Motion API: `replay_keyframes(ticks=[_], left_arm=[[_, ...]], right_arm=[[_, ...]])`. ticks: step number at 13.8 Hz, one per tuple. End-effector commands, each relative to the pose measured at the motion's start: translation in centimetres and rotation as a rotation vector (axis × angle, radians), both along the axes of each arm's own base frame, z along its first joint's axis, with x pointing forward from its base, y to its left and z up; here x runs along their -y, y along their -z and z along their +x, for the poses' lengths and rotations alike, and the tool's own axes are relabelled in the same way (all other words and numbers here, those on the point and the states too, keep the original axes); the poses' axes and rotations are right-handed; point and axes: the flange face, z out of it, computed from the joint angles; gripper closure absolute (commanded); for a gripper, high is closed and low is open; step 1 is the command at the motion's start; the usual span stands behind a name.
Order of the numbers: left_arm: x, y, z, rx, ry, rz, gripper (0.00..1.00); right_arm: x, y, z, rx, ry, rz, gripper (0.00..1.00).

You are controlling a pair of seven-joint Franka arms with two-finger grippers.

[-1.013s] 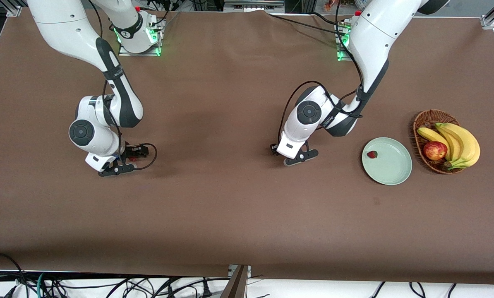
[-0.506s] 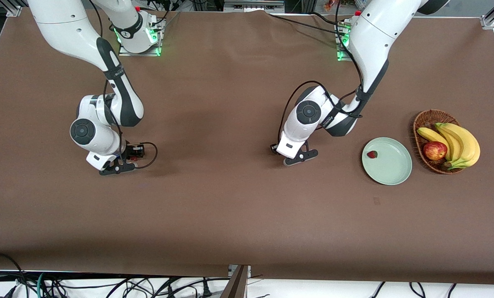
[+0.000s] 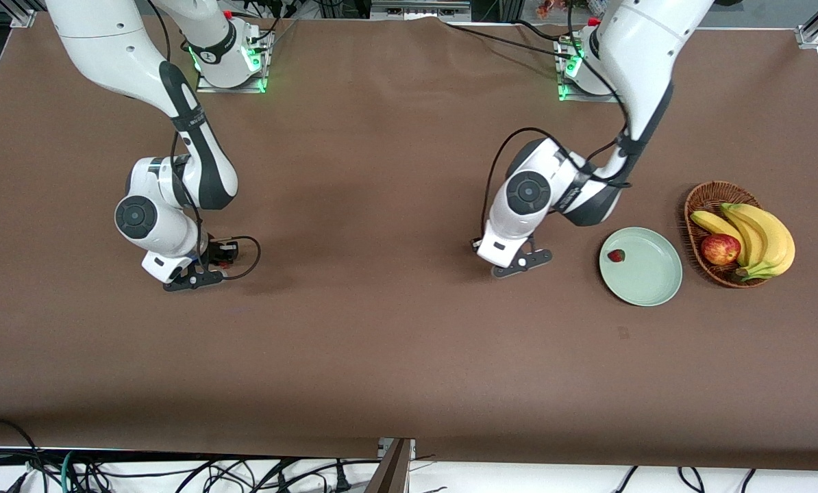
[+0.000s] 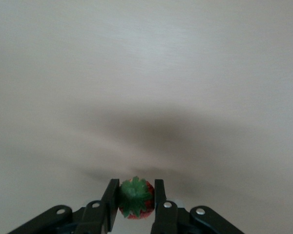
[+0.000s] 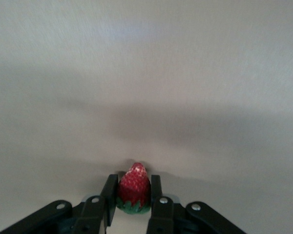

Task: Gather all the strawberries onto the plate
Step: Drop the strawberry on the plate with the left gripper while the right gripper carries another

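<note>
Presently the right arm is down at the surface (image 3: 381, 356) and the left is lifted and moving, each with a berry in its tool.

Right arm, at its own end of the surface: the right tool (image 3: 212, 263) sits low over the brown covering. Its wrist view shows the fingers (image 5: 109, 195) pressed onto a strawberry (image 5: 134, 191) at the flanks, red tip pointing away from the camera, green cap toward the tool body.

Left arm, nearer mid-surface: the left tool (image 3: 515, 257) is raised off the surface, short of the plate. Its wrist view shows the tool (image 4: 135, 200) pinching a second strawberry (image 4: 135, 196), green cap facing outward and red flesh showing below it.

Toward the left arm's end: the pale green plate (image 3: 652, 281) holds a third strawberry (image 3: 615, 255) near its rim on the side toward the arms. Just beside the plate stands a wicker basket (image 3: 703, 195) with bananas (image 3: 758, 233) and an apple (image 3: 720, 248).

Judgement: one berry is delivered, two are gripped and not yet carried over.

Handling judgement: the berries look tiny and light, so lifting costs nothing; the worry is their tapered, smooth shape, which could squirt out of flat fingers under a hard squeeze. Best hold is across the widest part just under the cap, as now. Release should be low over the plate, since a dropped berry may roll.
</note>
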Motion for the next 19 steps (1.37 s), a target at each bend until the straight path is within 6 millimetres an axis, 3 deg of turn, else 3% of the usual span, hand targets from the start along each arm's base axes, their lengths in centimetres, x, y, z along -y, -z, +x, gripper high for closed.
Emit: replay_keyframes(ticks=[1, 4, 7, 11, 14, 16, 19], left_arm=[[-5.1, -3.3, 0.7, -0.074, 0.122, 0.063, 0.85], [-10.5, -5.0, 1.9, -0.147, 0.249, 0.056, 0.85], [-15.2, -5.0, 2.6, -0.213, 0.351, 0.025, 0.84], [-20.6, -4.7, 3.6, -0.238, 0.495, -0.038, 0.83], [-24.9, -4.0, 4.0, -0.26, 0.585, -0.051, 0.78], [-26.3, -3.1, 4.1, -0.281, 0.661, -0.041, 0.76], [-27.6, -1.9, 4.1, -0.286, 0.686, -0.064, 0.74]], right_arm=[[-2.5, -2.5, 2.3, 0.062, -0.004, 0.025, 1.0], [-11.1, -2.9, 5.2, 0.107, 0.11, 0.126, 1.0], [-20.6, -2.6, 5.7, 0.118, 0.258, 0.194, 1.0], [-35.4, -2.2, 2.7, 0.14, 0.339, 0.264, 1.0], [-45.6, -3.6, -0.3, 0.156, 0.476, 0.37, 1.0], [-50.4, -3.1, -3.1, 0.174, 0.458, 0.43, 1.0], [-54.5, -1.0, -7.0, 0.234, 0.4, 0.536, 1.0]])
